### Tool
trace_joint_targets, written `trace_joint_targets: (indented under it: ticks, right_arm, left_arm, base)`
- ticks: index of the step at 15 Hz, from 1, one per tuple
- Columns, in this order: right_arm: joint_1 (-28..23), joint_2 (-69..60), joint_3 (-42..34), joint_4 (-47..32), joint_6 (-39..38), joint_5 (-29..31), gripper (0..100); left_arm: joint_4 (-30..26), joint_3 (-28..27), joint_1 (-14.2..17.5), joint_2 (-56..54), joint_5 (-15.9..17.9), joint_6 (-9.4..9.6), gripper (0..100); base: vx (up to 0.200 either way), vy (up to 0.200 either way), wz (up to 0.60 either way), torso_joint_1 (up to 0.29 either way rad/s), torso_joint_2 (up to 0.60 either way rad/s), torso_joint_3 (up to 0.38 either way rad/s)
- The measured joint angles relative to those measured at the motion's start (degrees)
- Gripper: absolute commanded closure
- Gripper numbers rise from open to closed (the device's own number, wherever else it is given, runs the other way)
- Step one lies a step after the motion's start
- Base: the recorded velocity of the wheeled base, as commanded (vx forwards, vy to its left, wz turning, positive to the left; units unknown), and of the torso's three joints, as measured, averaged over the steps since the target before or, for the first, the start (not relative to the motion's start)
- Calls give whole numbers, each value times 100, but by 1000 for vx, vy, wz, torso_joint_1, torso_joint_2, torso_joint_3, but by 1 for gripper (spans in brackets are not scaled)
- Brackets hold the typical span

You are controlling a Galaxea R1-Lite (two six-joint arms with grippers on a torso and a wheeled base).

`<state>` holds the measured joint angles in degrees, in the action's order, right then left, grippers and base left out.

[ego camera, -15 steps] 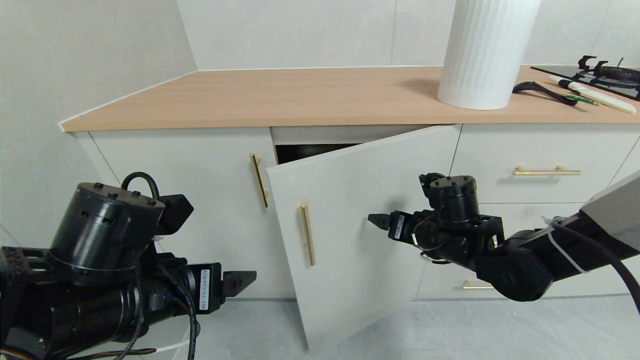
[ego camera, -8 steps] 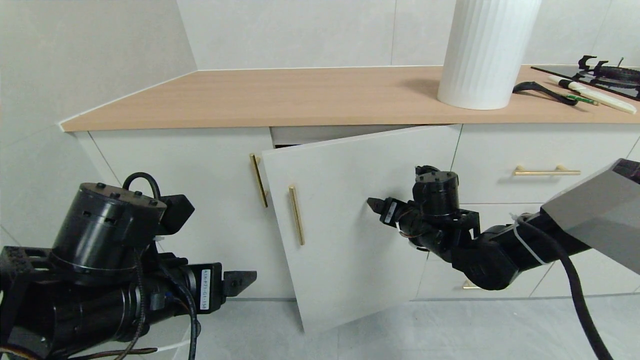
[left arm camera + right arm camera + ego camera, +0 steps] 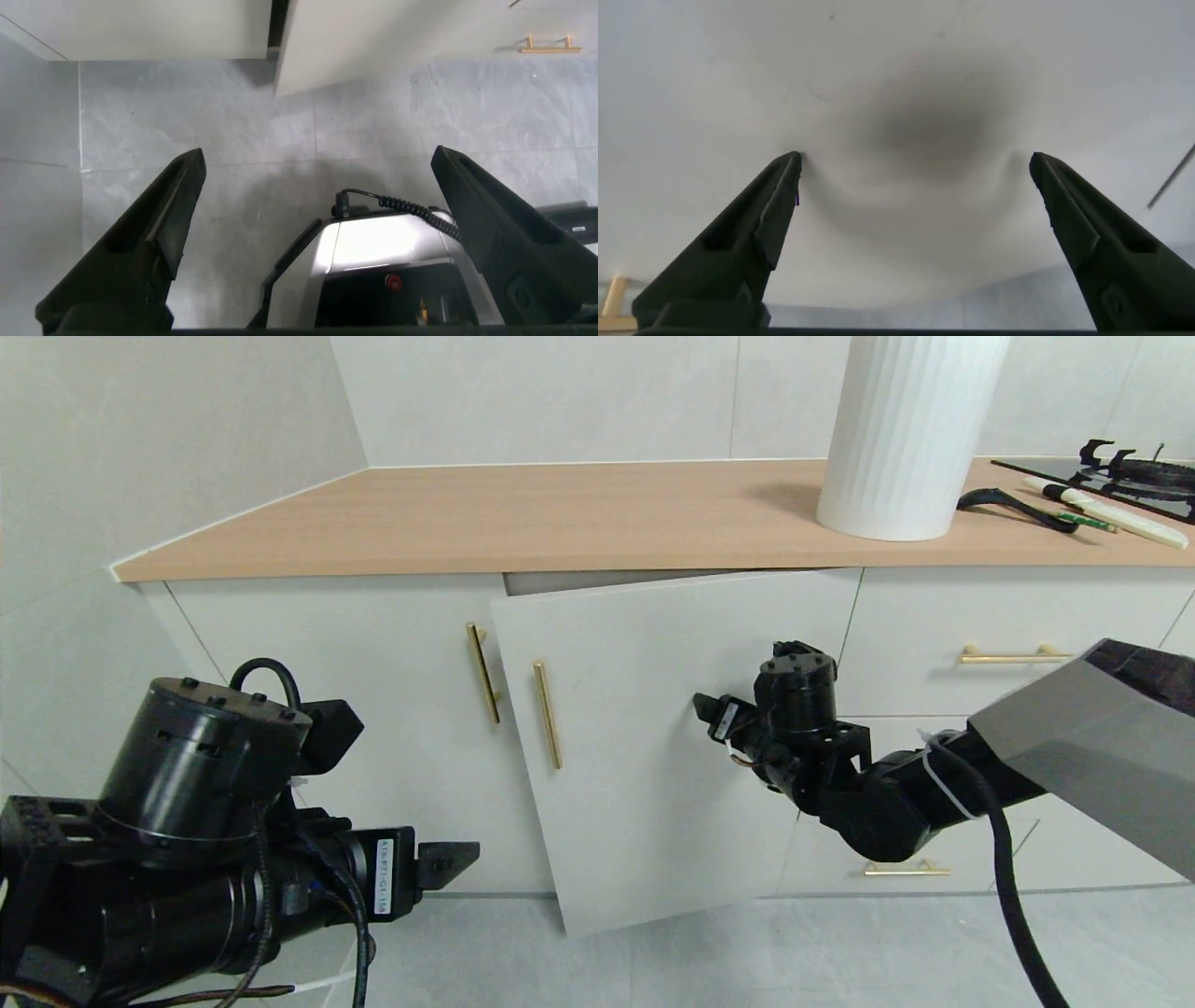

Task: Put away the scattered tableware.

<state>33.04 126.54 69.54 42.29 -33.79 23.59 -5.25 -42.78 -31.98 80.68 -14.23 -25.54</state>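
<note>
A white cabinet door [image 3: 653,747] with a brass handle [image 3: 547,714] stands slightly ajar under the wooden countertop [image 3: 523,518], a thin dark gap along its top. My right gripper [image 3: 702,704] is open, both fingertips [image 3: 785,187] resting against the door's face [image 3: 915,84]. My left gripper [image 3: 456,861] hangs open low at the left, over the grey floor [image 3: 243,121], holding nothing. On the counter's right end lie a black ladle [image 3: 1013,506] and a white-handled utensil [image 3: 1111,511].
A tall white ribbed cylinder [image 3: 901,439] stands on the counter beside the utensils, with a black stove grate [image 3: 1134,467] behind them. Drawers with brass handles [image 3: 1013,656] sit to the right of the door. A second closed door [image 3: 355,709] is to the left.
The cabinet door has swung from well open to nearly shut, with my right gripper moving forward against it. The left arm has not moved.
</note>
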Motion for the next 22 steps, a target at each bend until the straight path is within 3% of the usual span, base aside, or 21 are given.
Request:
trace_joint_targets:
  ticks: [11,19,22]
  right_arm:
    - [-148,566,728,-9,51,859,0]
    - [-223,638,784,-11,73,879,0]
    - [-234,406,422,-12,156,802,0]
  left_arm:
    - [0,2,0,13,2,0,0]
    - [0,6,0,28,0,0,0]
    - [-2,6,0,24,2,0,0]
  base:
    - [0,0,0,0,0,0]
    - [0,0,0,0,0,0]
    - [0,0,0,0,0,0]
